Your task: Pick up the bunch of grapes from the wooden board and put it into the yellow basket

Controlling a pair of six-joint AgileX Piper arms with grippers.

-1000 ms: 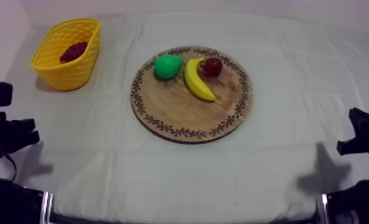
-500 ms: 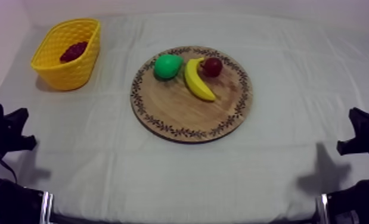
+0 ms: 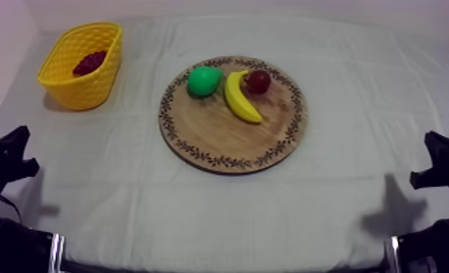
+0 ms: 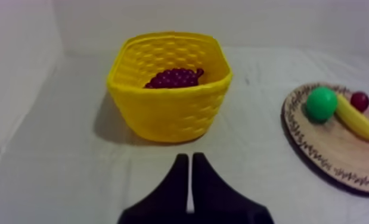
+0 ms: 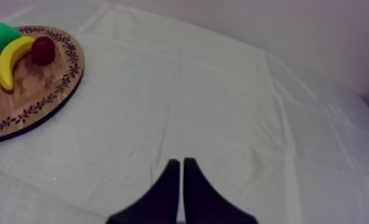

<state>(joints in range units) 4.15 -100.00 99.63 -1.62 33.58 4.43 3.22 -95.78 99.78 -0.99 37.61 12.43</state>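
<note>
Where the grey-white cloth covers the table [image 3: 220, 210], the largest thing on it is the round wooden board [image 3: 227, 138], which lies near the middle, a little toward the far edge, with a dark leafy pattern running round its rim. At the far left corner stands the yellow basket [image 3: 85, 91], upright, its walls moulded in a woven texture, well apart from the board.

Both arms sit low at the near edge. The left gripper [image 4: 190, 158] is at the near left corner and points toward the basket, its jaws clenched together into a narrow wedge with nothing between them. The right gripper [image 5: 181, 162] is at the near right corner over bare cloth, its jaws likewise pressed together on nothing.

On the far half of the board, the banana [image 3: 240, 98] lies between the green pear [image 3: 202, 80] and the small red fruit [image 3: 257, 81], close against both.

The bunch of grapes [image 3: 89, 62] is inside the basket, not on the board. It is a dark purplish-red cluster of small round beads, lying low beneath the rim.
</note>
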